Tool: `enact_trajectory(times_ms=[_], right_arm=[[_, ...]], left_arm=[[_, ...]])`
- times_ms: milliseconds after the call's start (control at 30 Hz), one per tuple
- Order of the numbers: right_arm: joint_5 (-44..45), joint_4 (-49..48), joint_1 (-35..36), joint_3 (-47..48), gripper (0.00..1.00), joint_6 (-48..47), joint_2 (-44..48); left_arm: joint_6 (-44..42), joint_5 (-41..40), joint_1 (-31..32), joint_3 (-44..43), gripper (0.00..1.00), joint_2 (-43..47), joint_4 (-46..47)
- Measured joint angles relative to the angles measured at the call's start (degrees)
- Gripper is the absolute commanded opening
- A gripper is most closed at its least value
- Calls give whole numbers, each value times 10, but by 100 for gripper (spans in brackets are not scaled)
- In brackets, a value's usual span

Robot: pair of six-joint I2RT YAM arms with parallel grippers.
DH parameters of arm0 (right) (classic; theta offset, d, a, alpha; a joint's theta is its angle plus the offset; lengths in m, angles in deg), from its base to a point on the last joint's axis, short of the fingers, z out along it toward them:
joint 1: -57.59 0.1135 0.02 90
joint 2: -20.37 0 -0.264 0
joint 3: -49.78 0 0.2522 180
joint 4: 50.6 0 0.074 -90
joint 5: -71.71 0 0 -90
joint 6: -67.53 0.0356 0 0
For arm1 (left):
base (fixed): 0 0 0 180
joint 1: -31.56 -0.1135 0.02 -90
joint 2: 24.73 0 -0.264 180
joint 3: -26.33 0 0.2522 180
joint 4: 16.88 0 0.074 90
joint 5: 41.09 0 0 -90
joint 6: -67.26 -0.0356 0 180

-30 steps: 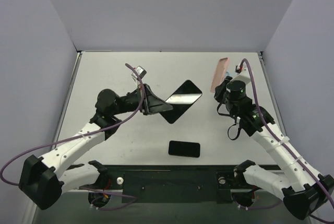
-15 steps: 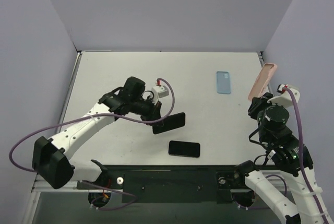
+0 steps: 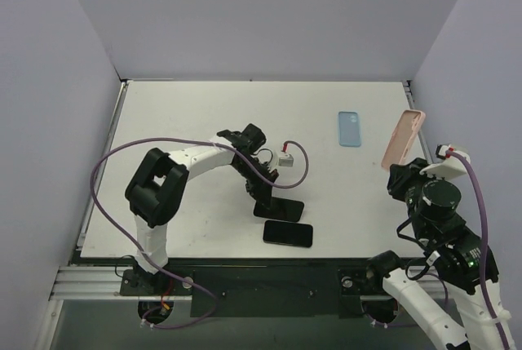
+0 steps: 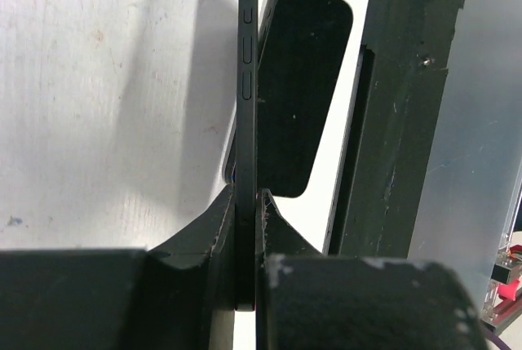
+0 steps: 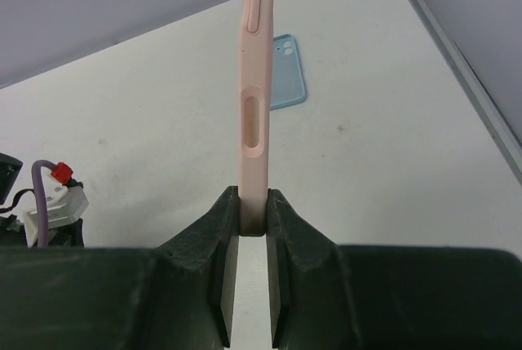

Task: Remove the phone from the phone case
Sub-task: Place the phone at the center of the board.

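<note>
My left gripper (image 3: pixel 266 193) is shut on a black phone (image 3: pixel 283 207) and holds it low over the table, just behind a second black phone (image 3: pixel 288 233) that lies flat near the front edge. In the left wrist view the held phone (image 4: pixel 247 81) stands edge-on between my fingers (image 4: pixel 281 240), with the flat phone (image 4: pixel 300 81) just beyond it. My right gripper (image 3: pixel 401 170) is shut on an empty pink phone case (image 3: pixel 403 139) and holds it upright in the air at the right. The right wrist view shows the pink case (image 5: pixel 254 97) edge-on in the jaws.
A light blue phone case (image 3: pixel 349 128) lies flat at the back right and also shows in the right wrist view (image 5: pixel 286 72). The black base rail (image 4: pixel 391 121) runs along the near edge, close to the phones. Purple walls enclose the table.
My left arm has swung the black phone from mid-table down toward the front edge, beside the lying phone. My right arm has drawn back to the right with the pink case.
</note>
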Motion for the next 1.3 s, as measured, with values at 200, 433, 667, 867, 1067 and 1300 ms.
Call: enact_trajectory(times_ms=[200, 433, 667, 867, 1067, 1300], right_arm=[[-6, 23, 0, -10, 0, 11, 29], [-7, 30, 0, -11, 0, 15, 34], [-8, 32, 0, -11, 0, 15, 34], [-12, 32, 0, -12, 0, 18, 34], [-17, 33, 0, -13, 0, 24, 34], [-22, 33, 0, -15, 0, 29, 36]], left_arm=[[-21, 41, -2, -49, 0, -37, -11], [-47, 80, -2, -104, 0, -115, -40], [-70, 107, -3, -159, 1, -164, -91], [-68, 133, -4, -180, 9, -197, -108], [-42, 143, -5, -152, 21, -194, -78], [-20, 127, -5, -139, 27, -194, -54]])
